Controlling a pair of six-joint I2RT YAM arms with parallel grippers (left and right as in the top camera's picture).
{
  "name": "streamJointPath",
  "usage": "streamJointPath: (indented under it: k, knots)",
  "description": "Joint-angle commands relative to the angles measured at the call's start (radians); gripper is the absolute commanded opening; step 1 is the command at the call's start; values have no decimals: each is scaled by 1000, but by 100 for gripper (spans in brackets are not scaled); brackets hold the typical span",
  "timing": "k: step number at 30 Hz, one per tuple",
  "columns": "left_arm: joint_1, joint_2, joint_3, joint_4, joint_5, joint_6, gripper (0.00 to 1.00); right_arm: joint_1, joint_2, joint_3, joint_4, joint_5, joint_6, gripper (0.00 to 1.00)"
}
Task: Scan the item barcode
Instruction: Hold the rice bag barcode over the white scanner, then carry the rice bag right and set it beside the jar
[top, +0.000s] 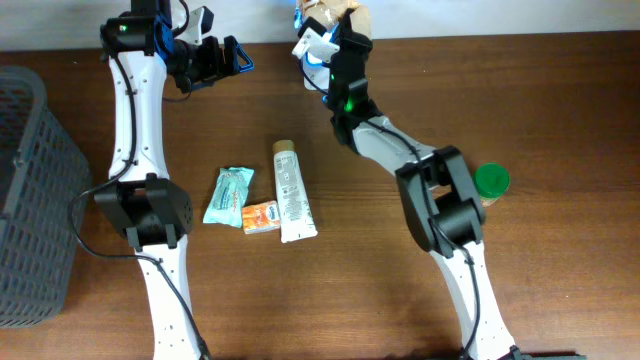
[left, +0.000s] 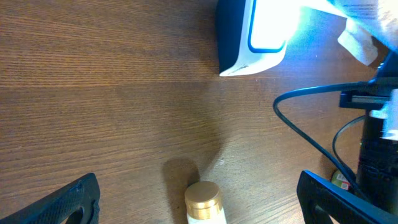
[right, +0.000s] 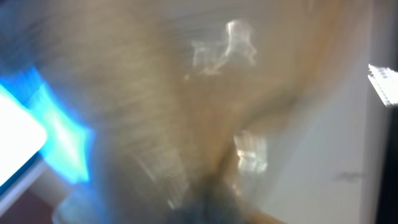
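Overhead, at top centre, the right claw (top: 338, 28) is clenching a tan bag (top: 352, 14) beside the glowing scanner (left: 252, 34), so scanning is seemingly underway and next calls for setting the bag down, while the left claw (top: 228, 58) is hanging released at upper left.

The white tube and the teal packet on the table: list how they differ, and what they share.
Colour: the white tube is white with a gold cap; the teal packet is a teal wrapper with no cap.
Length: the white tube is clearly longer than the teal packet.
Shape: the white tube widens toward its crimped end; the teal packet keeps an even width.
Shared: both lie flat on the table, side by side, with a small orange packet between them.
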Motion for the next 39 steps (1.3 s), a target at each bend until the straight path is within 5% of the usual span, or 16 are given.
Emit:
streamJointPath:
  k: [1, 3, 5, 10, 15, 24, 25, 26, 27, 35, 37, 39]
  knots:
    - [1, -10, 14, -1, 1, 9, 99, -12, -242, 26, -215, 16, 267, 4]
    - [1, -10, 14, -1, 1, 9, 99, -13, -418, 26, -528, 3, 553, 4]
    - [1, -10, 14, -1, 0, 9, 99, -29, -626, 26, -1041, -174, 888, 4]
    - [1, -10, 14, -1, 0, 9, 99, -303, -747, 26, -1617, -671, 1135, 4]
    - [1, -10, 14, -1, 1, 9, 99, -602, -702, 16, -1784, -732, 1135, 4]
    - [1, -10, 14, -1, 0, 9, 99, -780, -496, -134, -1645, -657, 1135, 4]
    - [1, -10, 14, -1, 1, 9, 99, -780, -496, -134, -1648, -658, 1135, 27]
    - [1, -10, 14, -1, 1, 9, 99, -780, -500, -130, -1662, -658, 1135, 68]
    - [1, -10, 14, -1, 0, 9, 99, -780, -503, -119, -1681, -662, 1135, 77]
    - [1, -10, 14, -1, 1, 9, 99, -668, -832, 108, -1983, -836, 1134, 75]
    - [1, -10, 14, -1, 1, 9, 99, -618, -829, 103, -2002, -924, 1134, 98]
    - [1, -10, 14, 11, 0, 9, 99, -505, -764, 45, -1972, -1086, 1134, 98]
